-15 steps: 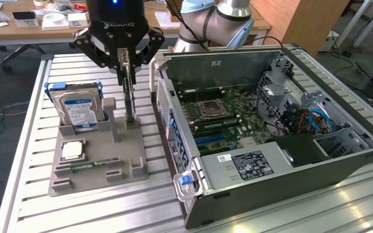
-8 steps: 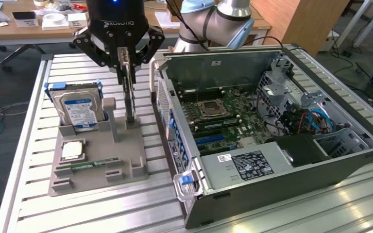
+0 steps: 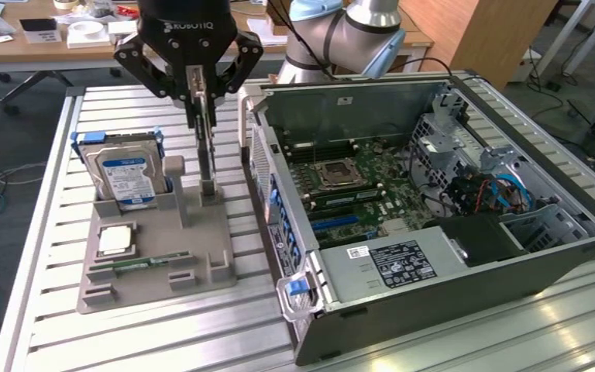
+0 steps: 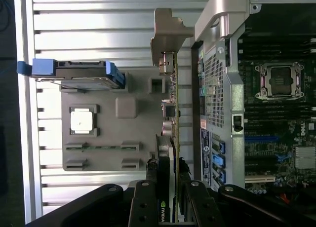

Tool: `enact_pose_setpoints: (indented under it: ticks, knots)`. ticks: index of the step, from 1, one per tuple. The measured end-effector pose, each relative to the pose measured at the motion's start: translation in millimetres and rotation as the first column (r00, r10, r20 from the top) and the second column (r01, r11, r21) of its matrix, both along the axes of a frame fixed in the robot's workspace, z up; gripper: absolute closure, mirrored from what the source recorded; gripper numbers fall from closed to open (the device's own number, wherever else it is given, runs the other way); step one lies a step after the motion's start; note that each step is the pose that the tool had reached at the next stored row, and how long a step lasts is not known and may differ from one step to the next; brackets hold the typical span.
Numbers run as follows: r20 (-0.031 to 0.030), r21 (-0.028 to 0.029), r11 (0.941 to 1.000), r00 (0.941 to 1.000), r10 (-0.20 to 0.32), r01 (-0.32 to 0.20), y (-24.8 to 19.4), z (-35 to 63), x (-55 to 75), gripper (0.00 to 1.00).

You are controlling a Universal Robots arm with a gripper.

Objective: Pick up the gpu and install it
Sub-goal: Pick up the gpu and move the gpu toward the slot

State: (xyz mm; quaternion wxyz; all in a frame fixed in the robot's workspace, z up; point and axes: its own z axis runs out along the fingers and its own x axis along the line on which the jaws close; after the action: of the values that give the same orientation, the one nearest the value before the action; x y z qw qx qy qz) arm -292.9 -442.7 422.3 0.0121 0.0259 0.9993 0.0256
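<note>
**Claw clamped on the graphics card at its stand**

The black claw (image 3: 201,98) hangs straight down over the grey parts stand (image 3: 158,267), and its two fingers (image 4: 146,203) are pressed in from either side on the top edge of the graphics card (image 3: 207,147). The card is upright and seen edge-on, thin as a blade. Its lower end is down at the slotted post of the stand; I cannot tell whether it sits in the slot or has just cleared it. From the wrist view, the card's silvery end bracket (image 4: 165,37) sticks out at the end farthest from the claw.

On the same stand, towards the exterior view's left of the card, a hard drive (image 3: 125,177) with a blue and white label stands on edge in a blue carrier. Nearer the front of the stand a square processor chip (image 3: 115,239) lies flat in its pocket, and a narrow green memory stick (image 3: 140,263) lies just beside it.

The open computer case (image 3: 452,291) lies on its side just beside the stand, on the exterior view's right, with the motherboard (image 3: 355,182) facing up. Stand and case both rest on a slatted metal table (image 3: 142,345). The grey and blue robot arm (image 3: 344,35) rises behind the case.
</note>
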Motion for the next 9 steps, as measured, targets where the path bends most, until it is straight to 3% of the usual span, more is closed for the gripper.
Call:
enact_pose_setpoints:
  ticks: [9]
  knots:
    - [0.0, 0.0, 1.0, 1.0, 0.0, 0.0, 0.0, 13.7, 0.0, 0.73]
